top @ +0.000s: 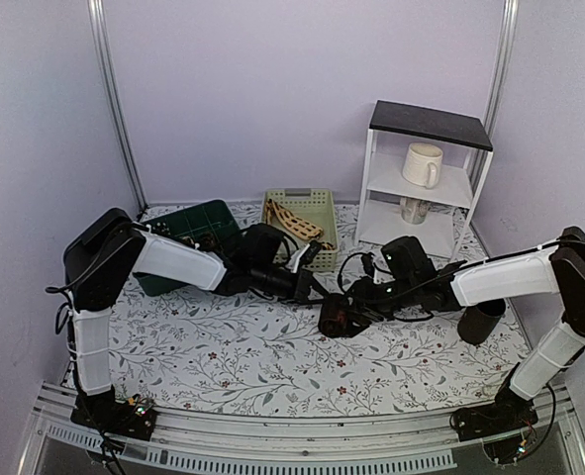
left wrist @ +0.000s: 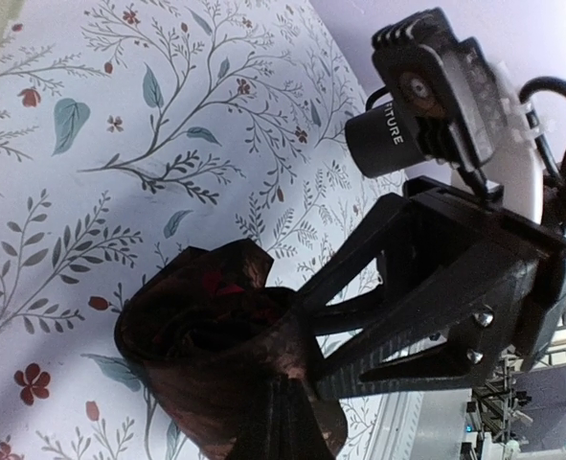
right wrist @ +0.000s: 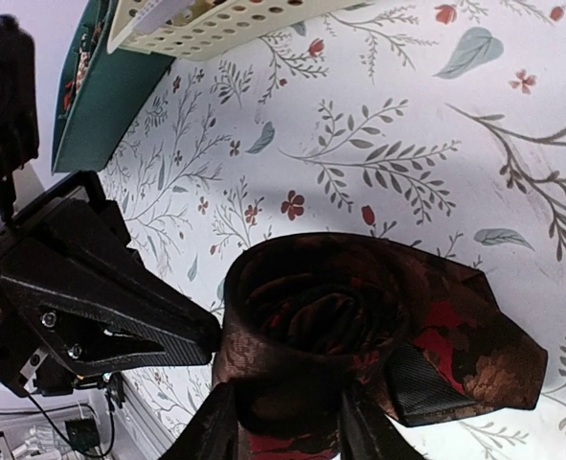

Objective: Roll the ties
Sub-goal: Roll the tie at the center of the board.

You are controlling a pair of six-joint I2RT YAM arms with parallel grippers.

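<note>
Right wrist view: the dark tie (right wrist: 359, 326), nearly coiled, has the right gripper (right wrist: 287, 426) closing around it and is pinched at its rim by the left gripper (right wrist: 214, 333). The loose end beside the right gripper is judged due for tucking next.

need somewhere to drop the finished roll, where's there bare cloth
Barest: the front strip of the table between the arm bases, near side of the rolled tie. Crowded: the middle, where left gripper and right gripper meet on it; green bin, beige basket and shelf line the back; black cup at right.
</note>
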